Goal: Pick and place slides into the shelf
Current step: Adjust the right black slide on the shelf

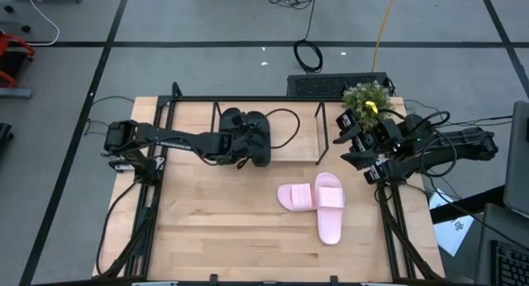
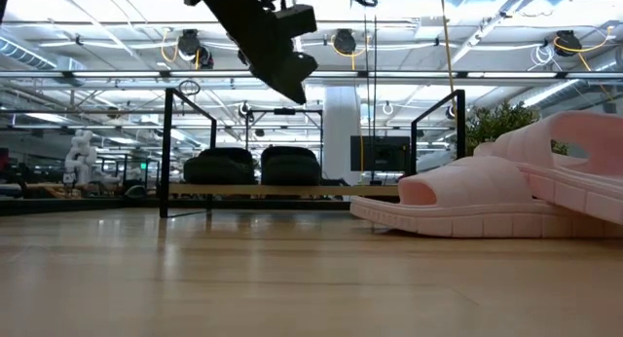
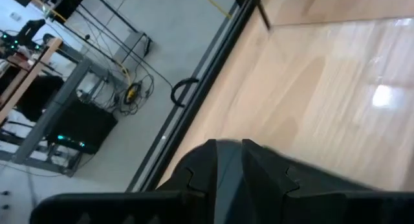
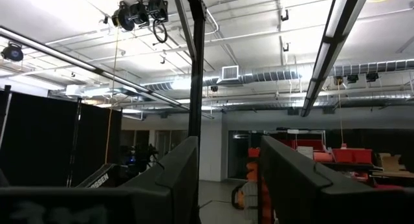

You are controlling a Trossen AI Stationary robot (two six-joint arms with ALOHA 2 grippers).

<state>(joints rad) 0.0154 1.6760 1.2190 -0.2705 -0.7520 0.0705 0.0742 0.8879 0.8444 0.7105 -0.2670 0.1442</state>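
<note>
Pink slides [image 1: 318,203] lie on the counter [image 1: 215,228], black slides [image 1: 248,133] on the shelf [image 1: 306,129]. Left gripper [image 1: 240,150] empty, narrowly parted above them; right gripper [image 1: 351,141] open, raised aside.

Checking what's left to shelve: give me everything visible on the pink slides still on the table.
The two pale pink, matte foam-like slide sandals with wide straps lie on the light wooden tabletop, in front of the shelf, toward the right side. They touch, set at roughly a right angle: one points left, the other lies lengthwise toward the front edge, partly overlapping the first. The low view shows ribbed sole edges. No gripper touches them.
</note>
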